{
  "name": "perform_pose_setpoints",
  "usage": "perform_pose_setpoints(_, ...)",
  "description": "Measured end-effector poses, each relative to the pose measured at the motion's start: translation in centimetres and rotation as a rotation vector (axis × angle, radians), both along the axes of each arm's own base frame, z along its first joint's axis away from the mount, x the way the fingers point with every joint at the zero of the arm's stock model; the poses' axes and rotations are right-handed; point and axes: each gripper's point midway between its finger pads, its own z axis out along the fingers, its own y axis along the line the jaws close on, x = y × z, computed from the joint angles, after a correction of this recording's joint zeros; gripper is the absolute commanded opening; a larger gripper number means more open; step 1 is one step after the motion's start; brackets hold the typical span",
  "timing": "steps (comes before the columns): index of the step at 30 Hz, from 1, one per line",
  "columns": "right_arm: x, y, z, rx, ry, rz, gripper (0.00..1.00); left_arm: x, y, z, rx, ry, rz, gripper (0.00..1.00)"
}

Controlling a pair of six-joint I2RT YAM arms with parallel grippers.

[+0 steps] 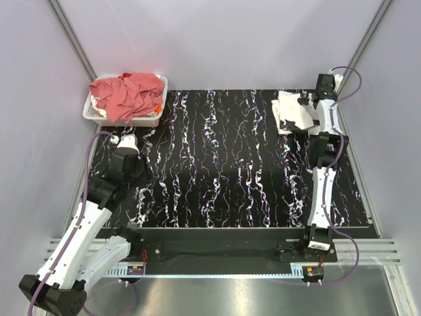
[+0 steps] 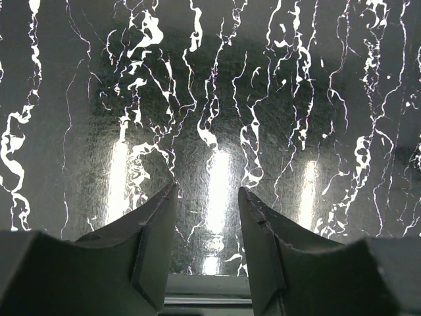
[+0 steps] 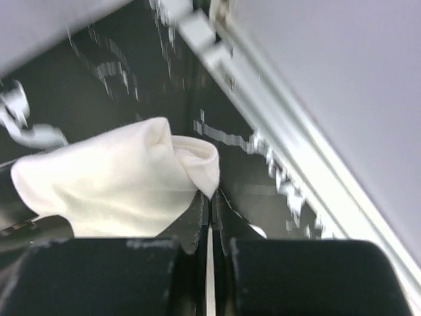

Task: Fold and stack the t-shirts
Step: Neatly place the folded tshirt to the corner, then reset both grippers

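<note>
Hidden and blurred: white t-shirt (image 1: 287, 105)
The right arm (image 1: 327, 118) is covering its edge from above; the wrist view is smearing (edges all soft), and the right claw (image 3: 209, 199) is hiding whether cloth is pinched.

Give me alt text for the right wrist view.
The right gripper, jaws shut, touches a bunched white t-shirt on the black marbled table; whether cloth is pinched is unclear. A metal rail and grey wall run along the right.
</note>
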Motion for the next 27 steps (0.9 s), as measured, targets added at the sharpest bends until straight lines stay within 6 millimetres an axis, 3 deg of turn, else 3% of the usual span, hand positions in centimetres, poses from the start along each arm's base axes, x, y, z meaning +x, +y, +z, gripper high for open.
perform_pose_setpoints(5, 2.9, -1.3, 1.5, -0.050, -0.147, 0.008, 0.04, 0.1, 0.0, -0.2, 0.005, 0.010, 0.001, 0.45)
perform_pose_setpoints(8, 4.4, -1.5, 2.8, -0.072, -0.231, 0.016, 0.20, 0.1, 0.0, -0.4, 0.009, 0.019, 0.002, 0.46)
perform_pose_setpoints(9, 4.6, -1.6, 3.3, -0.080, -0.252, 0.013, 0.43, 0.2, 0.0, -0.5, 0.011, 0.022, 0.002, 0.45)
perform_pose_setpoints(13, 4.8, -1.9, 4.0, -0.078, -0.312, -0.029, 0.99, 0.2, 0.0, -0.6, 0.013, 0.028, 0.003, 0.46)
perform_pose_setpoints(17, 2.2, -1.7, 2.7, -0.041, -0.234, -0.074, 1.00, 0.2, 0.0, -0.5, 0.011, 0.022, 0.003, 0.50)
perform_pose_setpoints(20, -0.1, -0.8, 4.0, 0.003, -0.203, -0.095, 1.00, 0.1, 0.1, -0.1, 0.005, 0.006, 0.003, 0.54)
perform_pose_setpoints(23, -2.1, 0.7, 8.2, 0.062, -0.236, -0.081, 1.00, -0.1, 0.1, 0.3, -0.004, -0.016, 0.003, 0.58)
perform_pose_setpoints(27, -5.8, 5.5, 18.4, 0.186, -0.383, 0.027, 1.00, -0.3, 0.2, 1.0, -0.016, -0.049, 0.002, 0.62)
